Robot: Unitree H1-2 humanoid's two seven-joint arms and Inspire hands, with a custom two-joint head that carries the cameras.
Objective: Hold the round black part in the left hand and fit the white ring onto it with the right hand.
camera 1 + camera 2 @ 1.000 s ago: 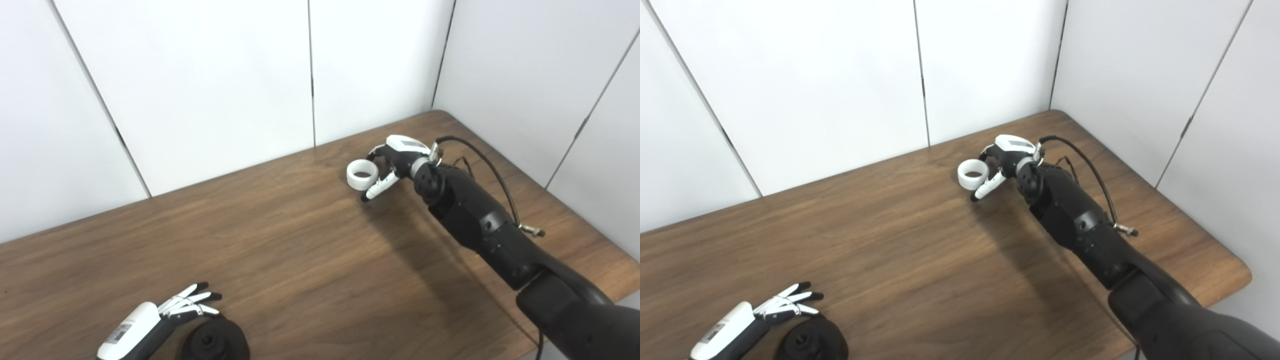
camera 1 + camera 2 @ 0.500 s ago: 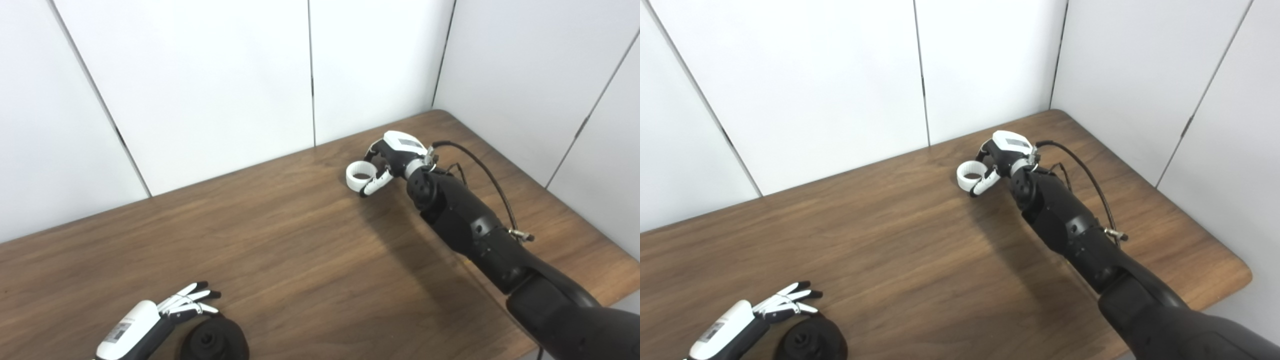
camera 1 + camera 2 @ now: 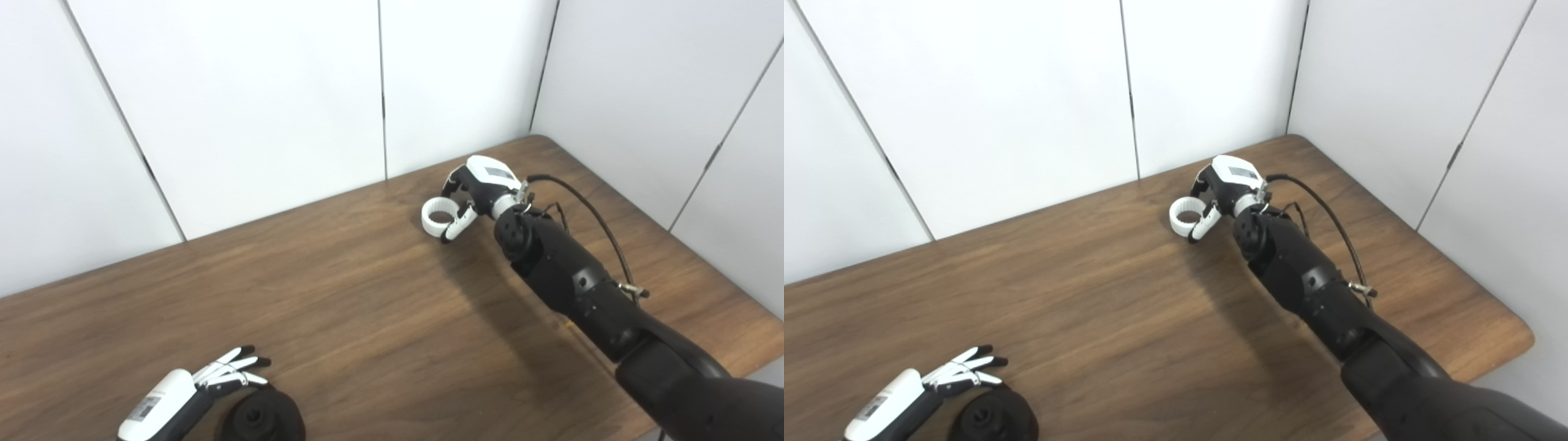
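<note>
**A:** What is on the table, and where?

**B:** A brown wooden table (image 3: 343,294) set against white wall panels (image 3: 245,92). At the far side, toward the right corner, the white ring (image 3: 440,217) lies flat on the wood with its opening facing up. At the near left edge is the round black part (image 3: 262,418), a dark disc with a raised hub in its centre. The two are well apart — almost the whole table lies between them.

**A:** And the hands?

**B:** The right hand (image 3: 474,196) reaches across to the ring. Its fingers curl around the ring's right side, one white finger (image 3: 456,226) lying along the near edge. It looks like a closing grip, though I cannot tell whether the ring is truly clamped, since it sits on the table. The left hand (image 3: 211,380) holds the black part, fingers along its far side.

**A:** So which step is this?

**B:** The pick-up stage, I judge — the black part is already held, but the ring is not yet lifted. Next the right hand needs a firm pinch on the ring before raising it, and the left hand must keep holding the black part with the hub exposed. Then the ring has to be carried across and lined up squarely over the part.
</note>
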